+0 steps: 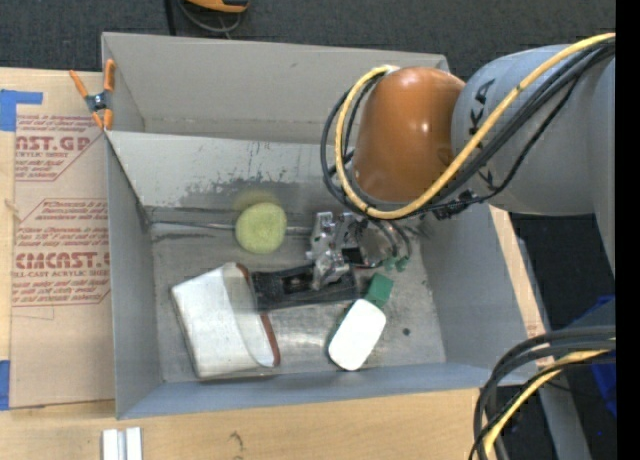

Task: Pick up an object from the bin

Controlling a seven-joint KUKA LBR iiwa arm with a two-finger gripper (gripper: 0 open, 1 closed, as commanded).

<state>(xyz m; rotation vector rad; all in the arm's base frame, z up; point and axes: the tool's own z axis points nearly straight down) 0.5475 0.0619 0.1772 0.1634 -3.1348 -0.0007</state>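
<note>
- Camera view: looked down into a grey metal bin; found the arm coming in from the right, with an orange cover on its wrist and yellow and black cables looped round that cover.
- Logged the pincer just below the cover, low in the bin, a little right of the floor's middle.
- Could not tell whether the pincer stood wide, narrow or clamped on anything; its metal parts were bunched together and partly under the cover.
- Noted a flat black object lying across the middle of the floor, long way left to right; its right end met the pincer's tip, touching or just beneath, could not tell which.
- Marked a yellow-green ball at the back of the floor, left of the pincer, near it but apart.
- Recorded a white rounded bottle by the front wall, lying tilted, its green cap toward the pincer and just beside it.
- Found a white folded pad at front left, with a brown strip along its right edge; pad lay against the black object's left end.
</note>
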